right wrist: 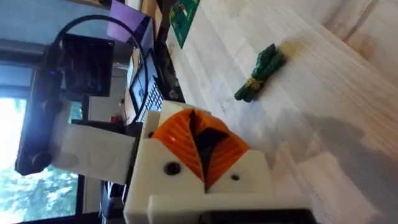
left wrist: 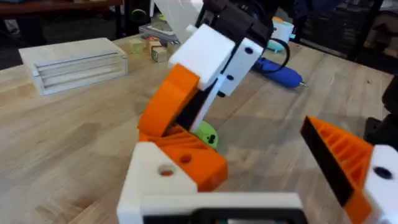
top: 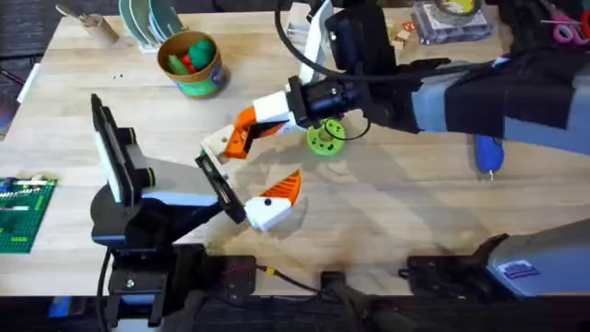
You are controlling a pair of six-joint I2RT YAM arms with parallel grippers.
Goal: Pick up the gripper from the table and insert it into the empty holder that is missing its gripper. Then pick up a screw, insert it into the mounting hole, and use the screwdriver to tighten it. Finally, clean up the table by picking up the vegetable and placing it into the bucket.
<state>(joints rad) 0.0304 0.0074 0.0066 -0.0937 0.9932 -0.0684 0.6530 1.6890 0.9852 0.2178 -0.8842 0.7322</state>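
step 1 of 3 | my right gripper (top: 238, 136) is pressing, pads narrow, on the orange gripper (left wrist: 189, 158) at the holder (left wrist: 152, 180) | my left gripper (left wrist: 267, 171) is gaping wide | screw pending, screwdriver (top: 489, 155) is lying far right | vegetable (right wrist: 261, 70) is lying on the counter (top: 415, 212), outside the bucket (top: 198, 83)

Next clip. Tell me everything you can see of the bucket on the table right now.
The bucket is a small round tub with a yellow rim and inside and a green-blue outer wall bearing a printed band; it looks like plastic. It stands upright on the wooden table, at its far left part. Green and red toy pieces sit inside, heaped to about rim level. Nothing else touches it.
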